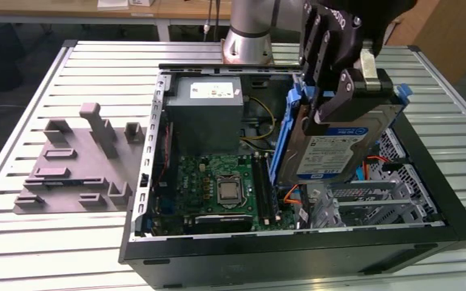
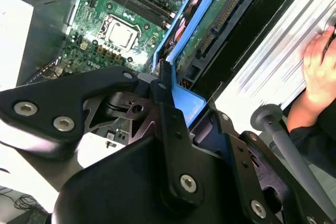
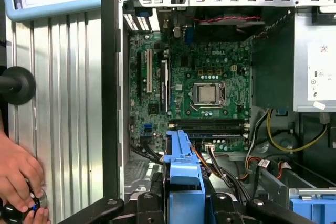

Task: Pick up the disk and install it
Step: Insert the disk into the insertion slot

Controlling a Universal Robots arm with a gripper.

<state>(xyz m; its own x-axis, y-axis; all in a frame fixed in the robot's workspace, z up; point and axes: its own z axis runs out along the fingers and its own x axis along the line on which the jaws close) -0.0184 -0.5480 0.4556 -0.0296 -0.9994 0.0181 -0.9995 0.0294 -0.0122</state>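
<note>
The tool (image 1: 342, 100), clamped on the disk (image 1: 334, 151), holds it on edge over the open computer case (image 1: 298, 250) on the table (image 1: 47, 242): picked up, not yet installed.

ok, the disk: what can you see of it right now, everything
The disk is a flat silver metal hard drive with a white-and-blue label, framed by blue plastic rails. The second wrist view shows its green circuit-board underside. The gripper is shut on its upper end and holds it on edge, nearly upright and slightly tilted. Its lower end reaches into the open computer case, between the motherboard and the metal drive cage. I can't tell whether its lower edge touches anything.
</note>
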